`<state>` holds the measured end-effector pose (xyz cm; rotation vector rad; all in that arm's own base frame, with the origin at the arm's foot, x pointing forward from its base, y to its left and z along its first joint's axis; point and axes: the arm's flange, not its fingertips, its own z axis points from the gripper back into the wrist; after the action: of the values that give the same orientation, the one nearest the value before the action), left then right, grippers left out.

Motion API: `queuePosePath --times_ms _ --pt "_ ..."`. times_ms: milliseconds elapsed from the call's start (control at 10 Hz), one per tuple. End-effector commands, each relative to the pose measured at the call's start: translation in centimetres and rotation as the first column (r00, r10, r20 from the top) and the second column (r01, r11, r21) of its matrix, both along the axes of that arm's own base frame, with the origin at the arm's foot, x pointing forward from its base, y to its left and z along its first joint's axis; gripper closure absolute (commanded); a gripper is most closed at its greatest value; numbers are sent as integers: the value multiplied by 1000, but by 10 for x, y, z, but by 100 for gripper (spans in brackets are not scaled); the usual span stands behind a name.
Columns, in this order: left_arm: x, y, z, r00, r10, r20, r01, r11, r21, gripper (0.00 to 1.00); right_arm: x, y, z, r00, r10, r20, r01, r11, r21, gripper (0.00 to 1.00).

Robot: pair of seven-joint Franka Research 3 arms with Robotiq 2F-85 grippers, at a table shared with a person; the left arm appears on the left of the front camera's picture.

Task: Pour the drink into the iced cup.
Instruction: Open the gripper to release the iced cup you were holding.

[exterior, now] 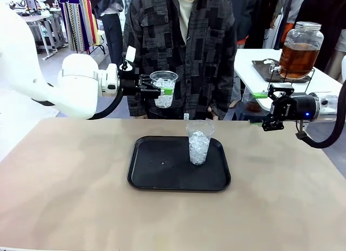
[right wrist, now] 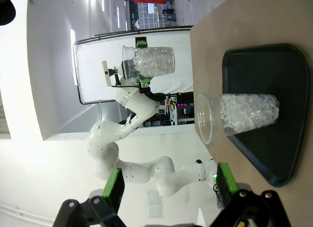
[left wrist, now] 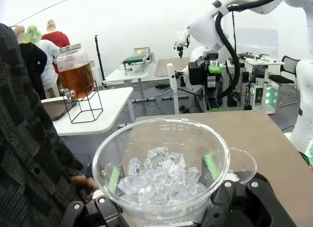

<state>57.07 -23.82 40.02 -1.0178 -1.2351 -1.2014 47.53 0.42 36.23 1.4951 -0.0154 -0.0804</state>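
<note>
Tray [exterior: 162, 178] bears iced cup [exterior: 199, 143]; left pincer [exterior: 153, 90] pinches second cup [exterior: 164, 88]; right pincer [exterior: 266, 109] spread near dispenser [exterior: 299, 51].

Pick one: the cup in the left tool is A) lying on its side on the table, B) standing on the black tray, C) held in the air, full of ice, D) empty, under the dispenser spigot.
C: the left tool is shut on an iced cup held above the table, while a second iced cup stands on the black tray.
</note>
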Motion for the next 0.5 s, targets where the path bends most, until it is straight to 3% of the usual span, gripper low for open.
queuePosePath --times_ms 0,400 --pt "-5 0 3 1000 -1 20 1 1000 -1 20 0 1 1 1000 0 5 0 1000 -1 0" --pt "-5 0 3 1000 -1 20 1 1000 -1 20 0 1 1 1000 0 5 0 1000 -1 0"
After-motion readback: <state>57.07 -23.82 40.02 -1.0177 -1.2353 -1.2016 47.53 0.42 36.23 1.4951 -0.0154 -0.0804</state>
